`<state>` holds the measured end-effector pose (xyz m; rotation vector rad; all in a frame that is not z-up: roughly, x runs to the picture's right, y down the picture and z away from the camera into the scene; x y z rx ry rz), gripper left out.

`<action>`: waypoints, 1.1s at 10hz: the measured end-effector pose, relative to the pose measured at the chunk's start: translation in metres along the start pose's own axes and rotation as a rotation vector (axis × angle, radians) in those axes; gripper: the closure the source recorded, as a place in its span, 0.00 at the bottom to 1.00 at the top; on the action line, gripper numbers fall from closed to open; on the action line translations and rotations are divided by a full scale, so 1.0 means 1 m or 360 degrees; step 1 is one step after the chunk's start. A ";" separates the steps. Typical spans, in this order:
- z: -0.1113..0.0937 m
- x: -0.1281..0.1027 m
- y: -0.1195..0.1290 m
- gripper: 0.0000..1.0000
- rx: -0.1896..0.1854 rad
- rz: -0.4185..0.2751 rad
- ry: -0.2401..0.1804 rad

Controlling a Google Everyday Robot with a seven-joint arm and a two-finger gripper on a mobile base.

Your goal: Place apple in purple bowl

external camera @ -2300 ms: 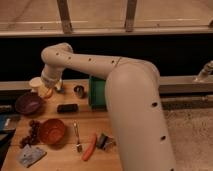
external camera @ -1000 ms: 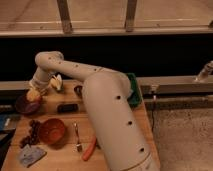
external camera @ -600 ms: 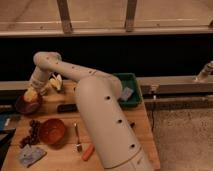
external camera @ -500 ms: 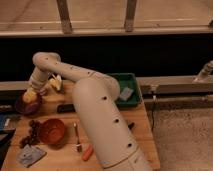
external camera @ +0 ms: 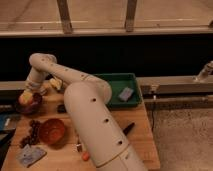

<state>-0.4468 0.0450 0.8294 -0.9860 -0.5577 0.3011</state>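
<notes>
The arm is extended across the wooden table [external camera: 140, 125] toward its left end. The gripper [external camera: 31, 91] is positioned directly over the purple bowl [external camera: 31, 105], just above the apple [external camera: 25, 97]. The apple is seen inside the bowl. Whether the apple is clasped or let go cannot be told. An orange bowl [external camera: 52, 131] is seen nearer the front, with grapes [external camera: 33, 134] beside it. A green tray [external camera: 119, 82] is seen behind the arm.
</notes>
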 end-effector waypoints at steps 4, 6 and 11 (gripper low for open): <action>-0.004 0.003 -0.002 0.22 0.0015 -0.0007 -0.0015; -0.003 0.002 -0.001 0.22 0.0010 -0.0009 -0.0017; -0.003 0.002 -0.001 0.22 0.0010 -0.0008 -0.0017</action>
